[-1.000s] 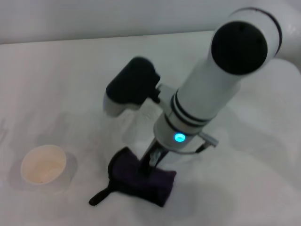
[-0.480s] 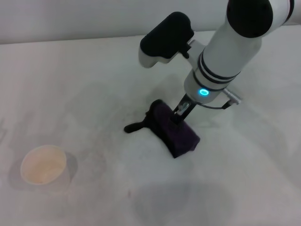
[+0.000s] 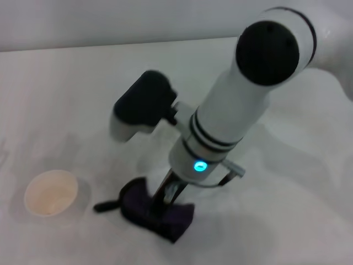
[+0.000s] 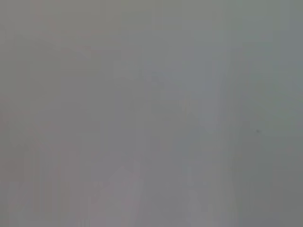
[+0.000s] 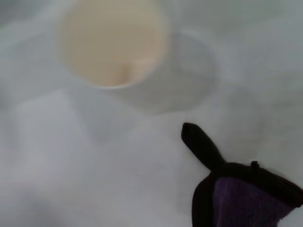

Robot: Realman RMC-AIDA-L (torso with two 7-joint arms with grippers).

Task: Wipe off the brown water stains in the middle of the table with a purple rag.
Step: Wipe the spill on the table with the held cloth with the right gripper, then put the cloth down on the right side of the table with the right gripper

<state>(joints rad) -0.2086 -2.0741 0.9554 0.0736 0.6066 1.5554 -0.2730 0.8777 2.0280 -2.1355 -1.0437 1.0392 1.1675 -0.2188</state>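
Observation:
My right gripper (image 3: 166, 193) points down at the white table (image 3: 66, 83) and is shut on the dark purple rag (image 3: 156, 212), pressing it onto the tabletop near the front. The rag's dark loop tail (image 3: 107, 206) sticks out toward the left. In the right wrist view the rag (image 5: 246, 201) sits at one corner with its tail (image 5: 199, 144) pointing toward the cup. No brown water stain shows in any view; the arm hides the middle of the table. My left gripper is out of view, and the left wrist view shows only blank grey.
A white paper cup (image 3: 51, 193) stands on the table to the left of the rag, close to the tail's end; it also shows in the right wrist view (image 5: 113, 42). The table's far edge (image 3: 110, 44) runs along the back.
My right gripper swept the rag from the front out to the middle right of the table, then back to the front left, closer to the cup.

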